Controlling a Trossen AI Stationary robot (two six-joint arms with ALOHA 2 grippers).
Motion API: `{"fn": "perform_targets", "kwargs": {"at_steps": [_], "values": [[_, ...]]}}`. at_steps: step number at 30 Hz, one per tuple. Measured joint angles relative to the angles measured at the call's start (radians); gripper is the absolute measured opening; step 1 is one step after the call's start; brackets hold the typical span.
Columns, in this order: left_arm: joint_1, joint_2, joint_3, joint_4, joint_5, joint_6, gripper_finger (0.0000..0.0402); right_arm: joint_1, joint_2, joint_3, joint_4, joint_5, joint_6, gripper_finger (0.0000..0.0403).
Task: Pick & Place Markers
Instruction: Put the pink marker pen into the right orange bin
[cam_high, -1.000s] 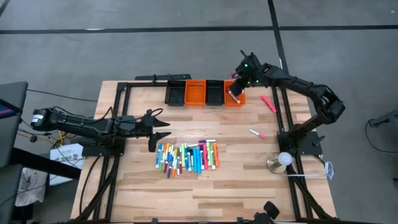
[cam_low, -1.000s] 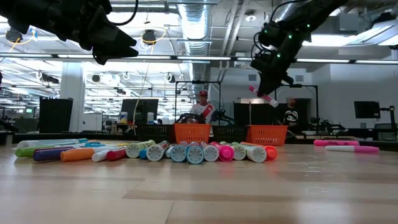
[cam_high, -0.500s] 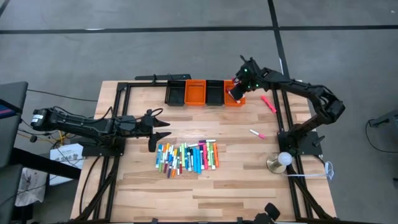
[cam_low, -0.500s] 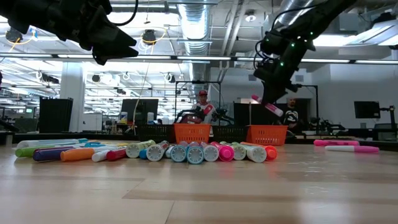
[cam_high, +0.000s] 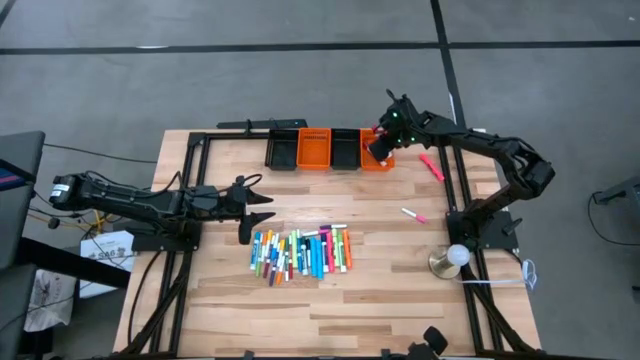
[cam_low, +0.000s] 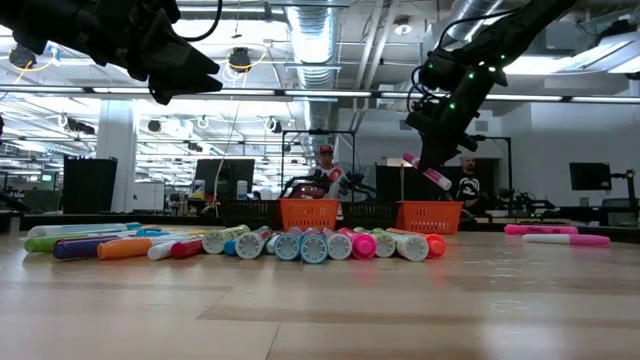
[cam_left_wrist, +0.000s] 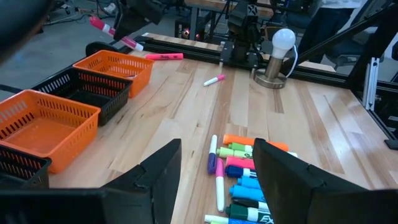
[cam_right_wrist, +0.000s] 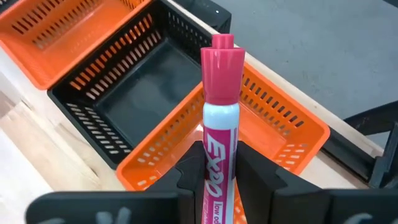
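My right hand (cam_right_wrist: 221, 177) pinches a pink-capped white marker (cam_right_wrist: 219, 124) above the end orange mesh bin (cam_high: 377, 158); not yet released. The bin's contents are hard to make out. Left hand (cam_high: 252, 212) waits, wide, beside the mixed-colour marker pile (cam_high: 300, 252). Two pink markers (cam_high: 431, 166) lie loose on the counter (cam_high: 380, 290). Most remains.

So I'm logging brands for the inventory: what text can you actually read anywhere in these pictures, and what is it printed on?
"EXPO": on the pink-capped white marker held in the right gripper.
"low od...": small print lower on that barrel, cut off.
"EXPO": partly visible on a dark green marker in the pile.
Print on the other markers is too small to read.
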Motion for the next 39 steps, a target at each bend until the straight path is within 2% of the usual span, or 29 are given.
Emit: {"fn": "perform_targets", "kwargs": {"at_steps": [5, 16, 28, 39], "values": [[0.000, 0.000, 0.000, 0.000, 0.000, 0.000, 0.0195, 0.012, 0.017, 0.002, 0.024, 0.000, 0.015, 0.0062], [0.000, 0.000, 0.000, -0.001, 0.000, 0.000, 0.0195, 0.040, 0.191, 0.046, 0.029, 0.016, -0.010, 0.0063], [0.000, 0.000, 0.000, -0.001, 0.000, 0.000, 0.0195, 0.039, 0.189, 0.075, -0.038, 0.036, -0.014, 0.0076], [0.000, 0.000, 0.000, -0.001, 0.000, 0.000, 0.0195, 0.039, 0.189, 0.075, -0.031, 0.036, -0.015, 0.0077]]}}
